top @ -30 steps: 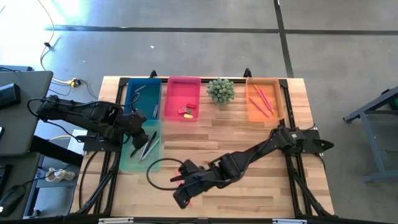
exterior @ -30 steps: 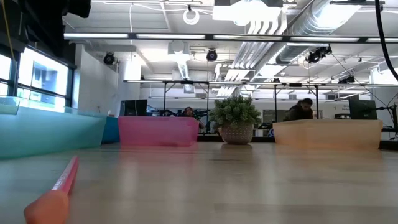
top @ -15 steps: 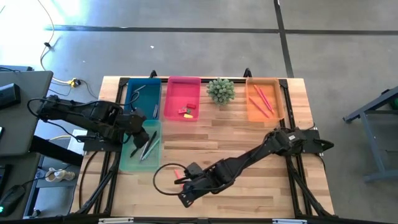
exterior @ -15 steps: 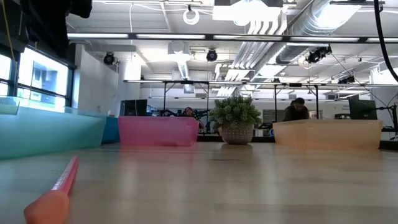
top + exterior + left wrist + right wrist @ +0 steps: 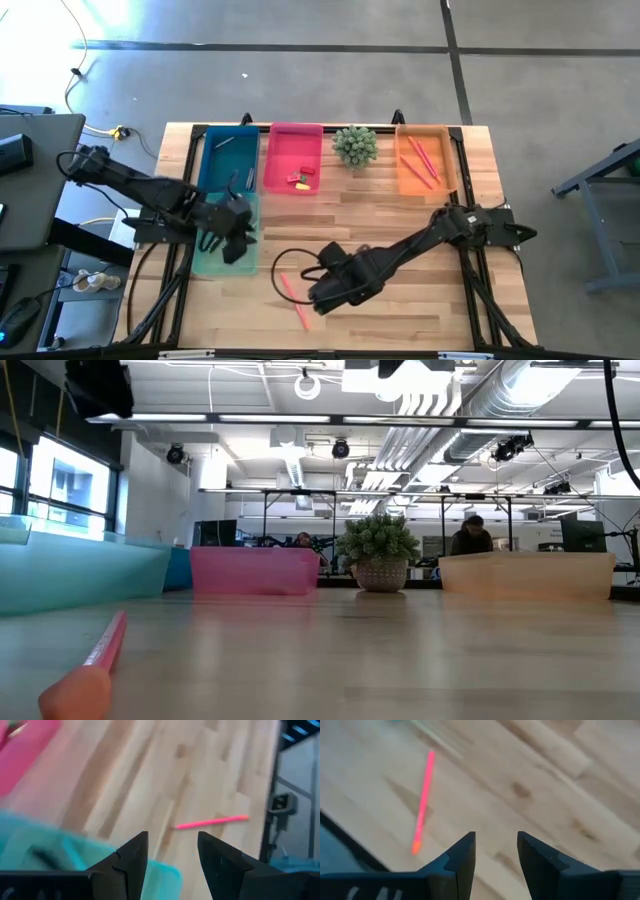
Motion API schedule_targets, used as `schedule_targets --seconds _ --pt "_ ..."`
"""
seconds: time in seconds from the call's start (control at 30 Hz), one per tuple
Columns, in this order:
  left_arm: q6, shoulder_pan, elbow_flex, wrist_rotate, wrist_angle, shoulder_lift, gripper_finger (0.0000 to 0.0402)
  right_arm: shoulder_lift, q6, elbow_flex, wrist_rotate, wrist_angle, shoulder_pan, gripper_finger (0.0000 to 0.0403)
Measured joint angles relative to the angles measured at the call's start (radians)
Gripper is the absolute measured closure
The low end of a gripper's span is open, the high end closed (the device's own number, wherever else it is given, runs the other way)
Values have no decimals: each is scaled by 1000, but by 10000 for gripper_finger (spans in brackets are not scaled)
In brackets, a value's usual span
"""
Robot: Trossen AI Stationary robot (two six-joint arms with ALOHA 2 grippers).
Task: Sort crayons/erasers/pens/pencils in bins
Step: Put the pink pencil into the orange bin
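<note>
Lying loose on the table (image 5: 420,290), a pencil (image 5: 293,300); right claw (image 5: 318,293) released; left claw (image 5: 232,250) released.

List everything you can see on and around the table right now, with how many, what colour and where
Bins: four; blue, pink and orange along the far edge, pale teal in front of the blue one.
Plant: one, green, between the pink and orange bins.
Loose pencil: one, salmon-pink, on the bare wood near the front edge.
Pencils: several, pink, in the orange bin.
Erasers: a few small blocks, red and yellow, in the pink bin.
People: two, far off in the room behind.
Left gripper: open, over the teal bin.
Right gripper: open, empty, beside the loose pencil.
</note>
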Motion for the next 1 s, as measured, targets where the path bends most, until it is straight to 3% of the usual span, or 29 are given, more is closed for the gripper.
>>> schedule_targets --seconds 0.2,0.57,1.0 --pt "167 -67 7 21 188 102 243 -36 -30 0 47 -86 -5 265" --pt "530 -112 201 20 232 328 243 -144 -149 0 178 -87 -26 265" --pt "670 -146 356 22 223 581 243 -215 -259 -15 235 -86 -125 265"
